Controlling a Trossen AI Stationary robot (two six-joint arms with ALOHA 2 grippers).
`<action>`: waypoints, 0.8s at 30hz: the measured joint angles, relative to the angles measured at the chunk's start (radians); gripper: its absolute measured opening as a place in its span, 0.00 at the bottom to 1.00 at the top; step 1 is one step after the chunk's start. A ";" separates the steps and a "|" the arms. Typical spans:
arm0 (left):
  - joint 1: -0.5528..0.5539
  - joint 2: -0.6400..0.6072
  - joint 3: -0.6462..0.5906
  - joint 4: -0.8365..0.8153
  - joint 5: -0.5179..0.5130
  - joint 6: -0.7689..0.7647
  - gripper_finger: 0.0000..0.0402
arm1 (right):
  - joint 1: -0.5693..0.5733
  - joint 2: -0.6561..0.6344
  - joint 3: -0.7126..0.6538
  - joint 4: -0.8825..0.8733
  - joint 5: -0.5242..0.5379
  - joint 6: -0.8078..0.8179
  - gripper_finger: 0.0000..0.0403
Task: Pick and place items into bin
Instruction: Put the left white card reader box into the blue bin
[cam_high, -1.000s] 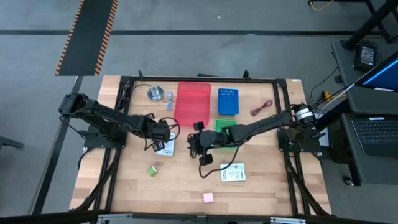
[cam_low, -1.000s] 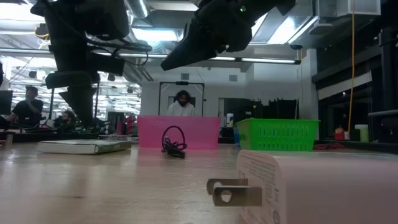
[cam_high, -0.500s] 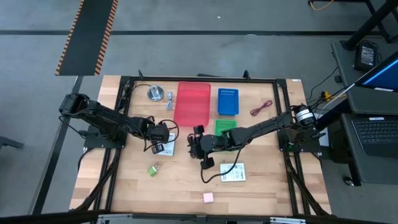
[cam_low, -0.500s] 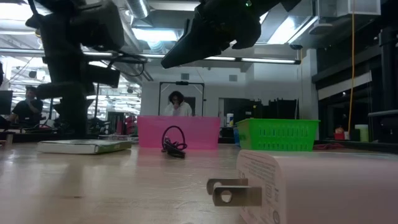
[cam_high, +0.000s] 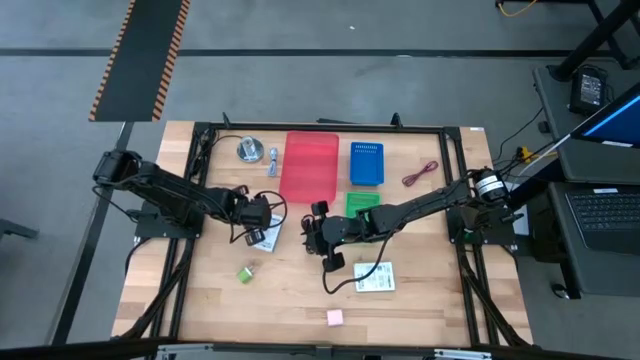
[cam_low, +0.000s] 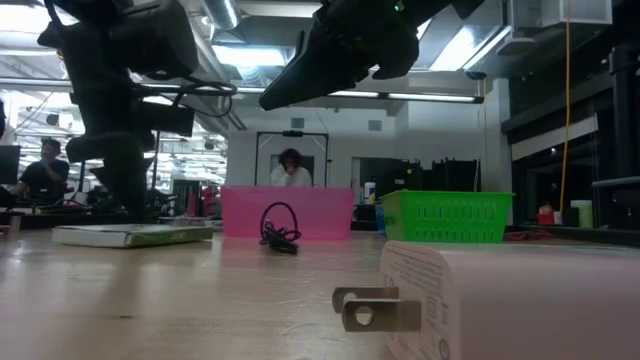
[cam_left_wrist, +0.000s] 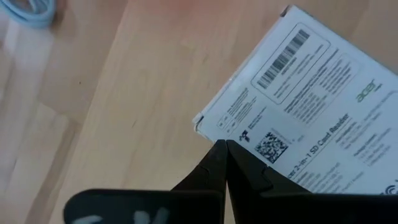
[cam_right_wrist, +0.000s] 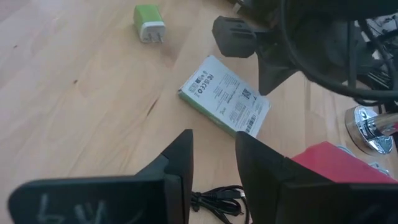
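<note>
A white printed packet (cam_high: 265, 238) lies flat on the wood left of centre. My left gripper (cam_left_wrist: 222, 144) is shut, and its tips are down at the packet's edge. My right gripper (cam_high: 314, 236) hovers open at mid-table, high above a coiled black cable (cam_low: 280, 230) that rests on the table; nothing is between its fingers (cam_right_wrist: 180, 155). A second white packet (cam_high: 375, 278), a green block (cam_high: 245, 272) and a pink block (cam_high: 334, 317) lie nearer the front edge. A red cable (cam_high: 420, 175) and a small silver-blue piece (cam_high: 272, 160) lie at the back. My left gripper touches the white packet with its shut fingertips at the packet's edge (cam_left_wrist: 211, 132), close to one corner. The fingers come steeply from above, slanting. The packet stays flat on the table.
A red bin (cam_high: 309, 165), a blue bin (cam_high: 366, 163) and a green bin (cam_high: 362, 205) stand at the back centre. A round silver disc (cam_high: 248, 150) lies at the back left. A black frame (cam_high: 200, 140) runs round the table. People are in the room behind.
My left gripper has sunk a little and tipped steeper, coming down onto the white packet with its fingers still shut.
</note>
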 joint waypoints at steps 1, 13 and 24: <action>0.000 -0.002 0.000 -0.001 -0.006 0.001 0.00 | 0.000 0.000 0.000 -0.001 0.000 0.000 0.25; 0.022 -0.007 0.000 0.008 -0.028 0.008 0.00 | 0.000 0.000 0.000 -0.002 0.000 0.001 0.25; 0.028 -0.007 -0.035 0.088 -0.020 0.012 0.00 | 0.000 0.000 0.000 -0.005 0.000 0.001 0.25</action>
